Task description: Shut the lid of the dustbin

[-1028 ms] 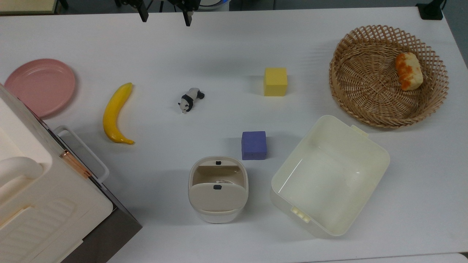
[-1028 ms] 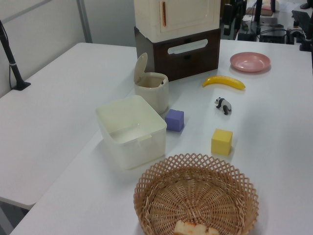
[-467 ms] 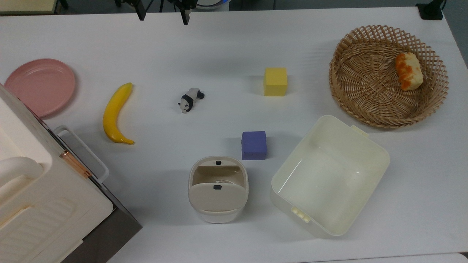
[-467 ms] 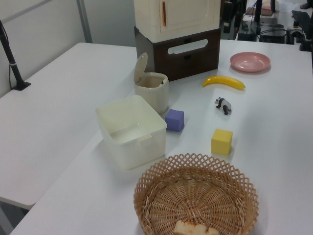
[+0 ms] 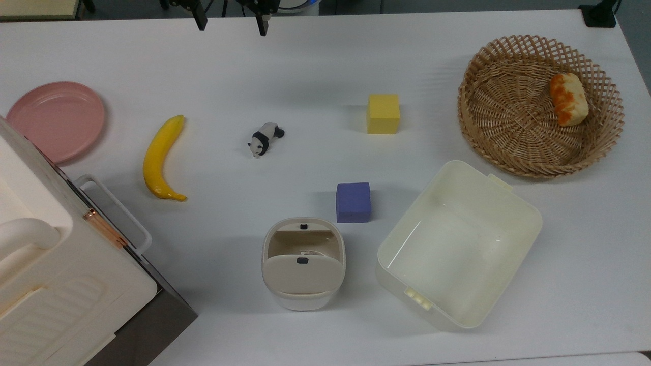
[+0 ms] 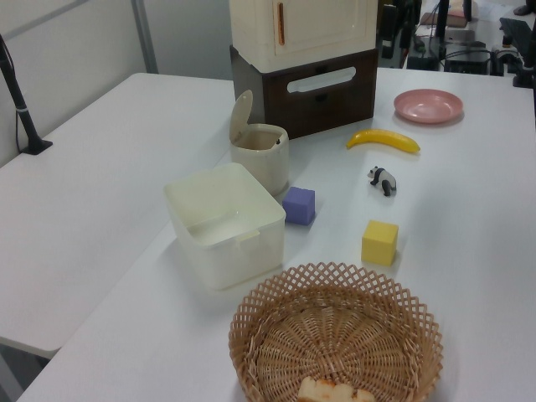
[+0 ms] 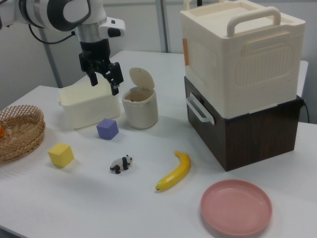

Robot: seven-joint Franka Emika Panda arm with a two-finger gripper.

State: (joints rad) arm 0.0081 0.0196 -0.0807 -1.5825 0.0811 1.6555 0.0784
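While the lid (image 5: 302, 274) stands raised, the dustbin (image 5: 303, 300) sits low on the worktop (image 5: 315, 66) in the top view, purple cube (image 5: 353, 202) at its 1 o'clock. Tool (image 5: 230, 23) at 12, high, fingers spread wide, holding nothing.

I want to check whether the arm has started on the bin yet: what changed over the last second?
Only the gripper shifted slightly along the top view's upper edge, fingers open and holding nothing. The lid is up as before, the dustbin open, and the purple cube and cream tub lie where they were.
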